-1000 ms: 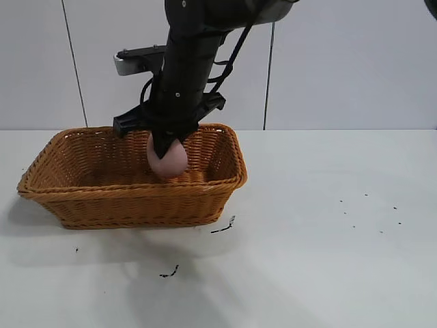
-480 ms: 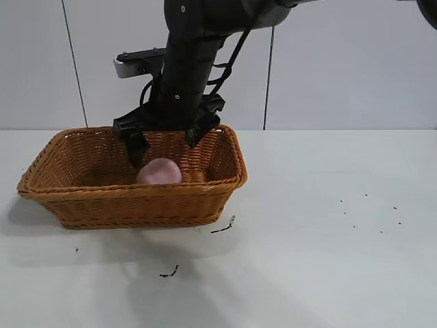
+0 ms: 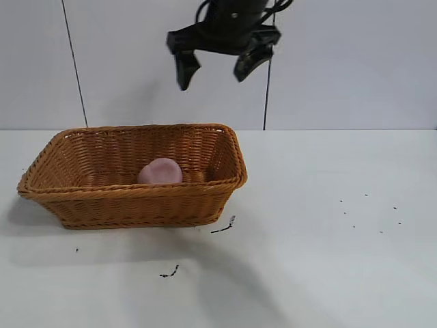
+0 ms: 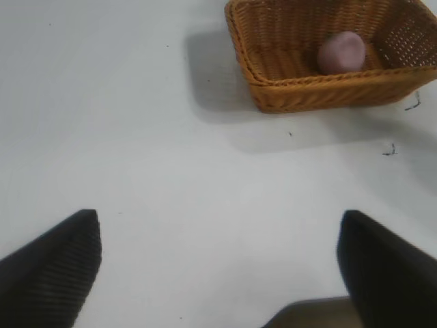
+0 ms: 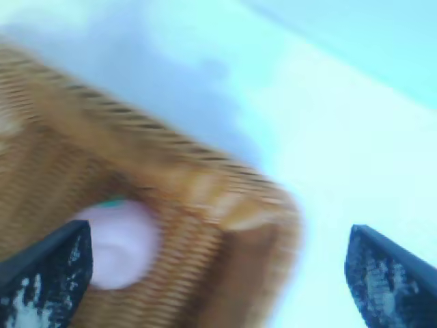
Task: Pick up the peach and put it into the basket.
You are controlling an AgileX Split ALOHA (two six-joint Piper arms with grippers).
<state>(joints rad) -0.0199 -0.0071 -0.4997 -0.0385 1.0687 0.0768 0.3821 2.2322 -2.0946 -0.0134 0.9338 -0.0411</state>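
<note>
Peach [image 3: 160, 171]: lying inside basket [image 3: 130, 198], centre-left of frame, on white surface [image 3: 328, 239].
Right hand [image 3: 215, 67]: top centre, above basket, released, fingers spread.
Left hand [image 4: 218, 263]: released, empty.

The right arm was cut off by the exterior view's 12 o'clock edge, only its gripper [image 3: 215, 68] showing. The basket [image 3: 136, 195] wall hid the peach's [image 3: 160, 171] underside. The right wrist view was motion-blurred.
</note>
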